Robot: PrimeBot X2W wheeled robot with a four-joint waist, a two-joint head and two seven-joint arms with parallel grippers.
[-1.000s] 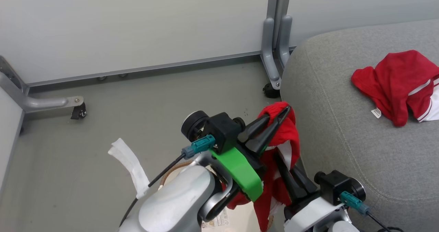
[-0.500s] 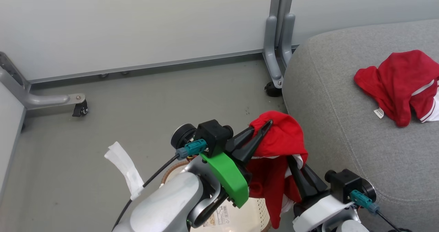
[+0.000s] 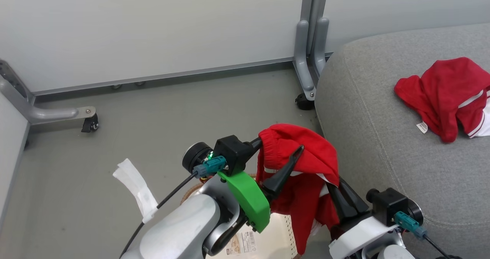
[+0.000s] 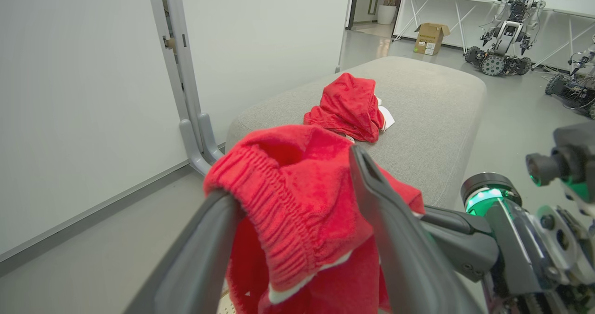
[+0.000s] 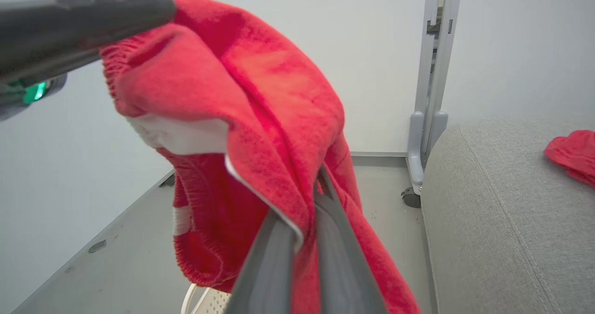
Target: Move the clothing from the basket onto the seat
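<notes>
Partition caster [image 3: 304, 102] beside seat [image 3: 383, 144], basket [image 3: 282, 234] under clothing [image 3: 306, 159]

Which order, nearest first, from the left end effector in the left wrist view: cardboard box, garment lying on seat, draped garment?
1. Draped garment, over left end effector.
2. Lying garment, on the seat, centre.
3. Cardboard box, far back, right.
</notes>
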